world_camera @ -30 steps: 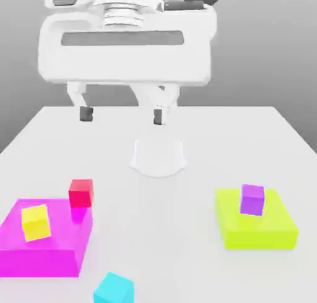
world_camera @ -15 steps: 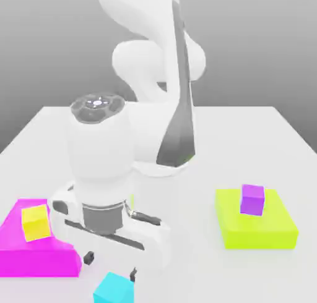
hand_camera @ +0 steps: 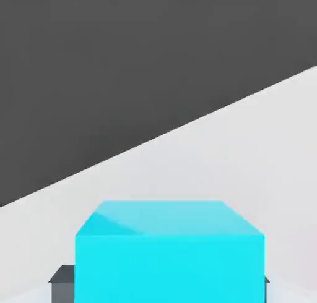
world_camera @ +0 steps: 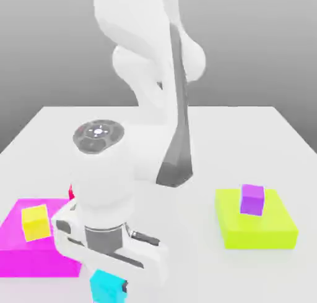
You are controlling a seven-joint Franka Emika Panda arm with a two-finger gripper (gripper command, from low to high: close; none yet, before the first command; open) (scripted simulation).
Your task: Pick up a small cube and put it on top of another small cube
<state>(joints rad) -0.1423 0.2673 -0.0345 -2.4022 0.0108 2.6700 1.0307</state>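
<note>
From my remote seat, the white arm (world_camera: 142, 110) towers over the pale surface (world_camera: 247, 135), bent low. Beside it lie a magenta slab (world_camera: 25, 252) bearing a yellow cube (world_camera: 35, 222) and a lime slab (world_camera: 255, 227) bearing a purple cube (world_camera: 252, 199). The gripper (world_camera: 109, 284) has dropped since half a second ago — it now straddles the cyan cube (world_camera: 106, 287) beneath the arm, fingers clamped on it. Lifting comes next, I judge.

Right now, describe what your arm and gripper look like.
The arm is glossy white with rounded, bulbous links and a dark grey stripe down one side. The wrist joint carries a grey round cap with small markings. The gripper has a white boxy body, a grey collar and dark fingertips.
</note>
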